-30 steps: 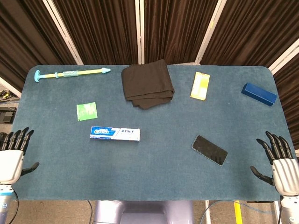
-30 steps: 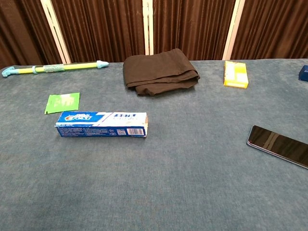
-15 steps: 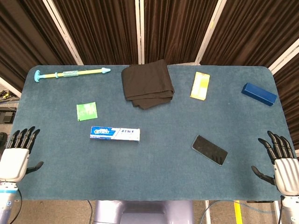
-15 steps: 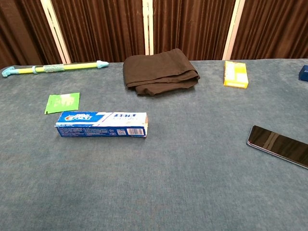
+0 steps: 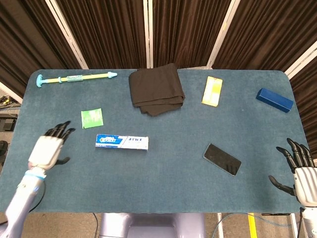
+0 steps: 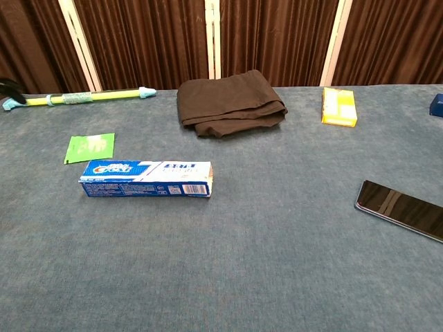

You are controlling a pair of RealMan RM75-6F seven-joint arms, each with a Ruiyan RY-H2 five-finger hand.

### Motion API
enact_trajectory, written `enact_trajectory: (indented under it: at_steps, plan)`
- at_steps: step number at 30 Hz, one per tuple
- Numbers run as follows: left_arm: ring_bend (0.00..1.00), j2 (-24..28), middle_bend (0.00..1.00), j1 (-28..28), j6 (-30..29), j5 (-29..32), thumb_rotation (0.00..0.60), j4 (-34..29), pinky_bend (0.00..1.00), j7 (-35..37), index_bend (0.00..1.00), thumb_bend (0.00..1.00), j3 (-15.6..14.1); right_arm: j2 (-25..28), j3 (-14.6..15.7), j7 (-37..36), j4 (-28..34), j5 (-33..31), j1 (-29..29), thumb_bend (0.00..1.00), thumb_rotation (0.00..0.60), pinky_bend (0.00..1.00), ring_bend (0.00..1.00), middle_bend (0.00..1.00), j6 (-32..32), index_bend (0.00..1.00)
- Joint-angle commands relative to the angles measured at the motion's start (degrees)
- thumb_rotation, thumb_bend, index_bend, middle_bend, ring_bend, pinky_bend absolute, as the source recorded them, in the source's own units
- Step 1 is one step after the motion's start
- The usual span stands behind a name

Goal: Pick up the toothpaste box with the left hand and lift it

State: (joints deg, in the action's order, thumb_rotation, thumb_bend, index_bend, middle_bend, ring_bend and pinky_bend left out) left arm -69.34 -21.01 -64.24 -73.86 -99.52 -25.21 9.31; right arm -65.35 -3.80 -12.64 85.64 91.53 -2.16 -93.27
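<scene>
Since the earlier frames, the left hand (image 5: 47, 148) has been brought in from the lower left edge of the head view onto the table (image 5: 163, 183), while the right hand (image 5: 301, 171) has stayed at the lower right corner. Both hands are seen empty with fingers spread. The toothpaste box (image 5: 122, 142) is lying flat left of centre, its long axis running left to right across the frame. The box is found to the right of the left hand, near but not touched, with its blue-printed end nearest. The left hand is far closer than the right. A green sachet (image 5: 92, 118) lies just above the gap between hand and box.
</scene>
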Motion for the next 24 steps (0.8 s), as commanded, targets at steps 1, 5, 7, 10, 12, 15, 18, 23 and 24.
enact_trajectory:
  at_steps: [1, 5, 7, 10, 12, 15, 18, 23, 24]
  plan:
    - [0.10, -2.99, 0.04, -6.88, 6.91, 9.67, 0.600, -0.21, 0.23, -6.94, 0.14, 0.14, 3.14, 0.33, -0.15, -0.87, -0.02, -0.28, 0.01, 0.07, 0.600, 0.06, 0.00, 0.00, 0.09, 0.23]
    - [0.10, -5.54, 0.04, -11.77, 9.36, 17.69, 0.600, 0.53, 0.23, -13.34, 0.12, 0.14, 3.83, 0.66, -0.32, -2.36, -0.18, -0.65, -0.01, 0.07, 0.600, 0.06, 0.00, 0.00, 0.26, 0.23]
    - [0.10, -6.75, 0.04, -14.07, 10.32, 21.54, 0.600, 0.87, 0.23, -16.01, 0.13, 0.14, 3.92, 0.80, -0.40, -3.10, -0.21, -0.90, -0.06, 0.07, 0.600, 0.06, 0.00, 0.00, 0.47, 0.23]
    - [0.10, -8.03, 0.04, -17.05, 10.98, 26.71, 0.600, 1.29, 0.23, -19.23, 0.14, 0.15, 3.79, 0.97, -0.50, -3.78, -0.33, -0.98, -0.05, 0.07, 0.600, 0.06, 0.00, 0.00, 0.43, 0.23]
    - [0.11, -8.74, 0.06, -18.60, 11.20, 29.48, 0.600, 1.66, 0.24, -20.68, 0.16, 0.19, 3.60, 1.08, -0.56, -4.27, -0.36, -1.05, 0.01, 0.07, 0.600, 0.06, 0.00, 0.00, 0.34, 0.23]
    - [0.12, -9.53, 0.07, -20.07, 11.62, 32.26, 0.600, 2.10, 0.25, -21.54, 0.18, 0.22, 3.47, 1.13, -0.63, -4.79, -0.41, -1.22, -0.01, 0.07, 0.600, 0.06, 0.00, 0.00, 0.46, 0.23]
    - [0.12, -11.19, 0.08, -22.40, 12.32, 36.58, 0.600, 3.40, 0.25, -22.46, 0.19, 0.22, 3.16, 1.32, -0.76, -5.72, -0.54, -1.52, -0.01, 0.07, 0.600, 0.06, 0.00, 0.00, 0.58, 0.23]
    - [0.13, -14.57, 0.09, -25.24, 11.70, 39.31, 0.600, 6.21, 0.25, -23.87, 0.21, 0.22, 1.84, 1.54, -0.84, -6.99, -0.81, -1.80, -0.10, 0.07, 0.600, 0.06, 0.00, 0.00, 0.97, 0.23]
    - [0.13, -15.60, 0.09, -25.85, 11.70, 39.97, 0.600, 6.97, 0.25, -24.10, 0.21, 0.22, 1.50, 1.66, -0.97, -7.34, -0.89, -1.90, -0.10, 0.07, 0.600, 0.06, 0.00, 0.00, 0.89, 0.23]
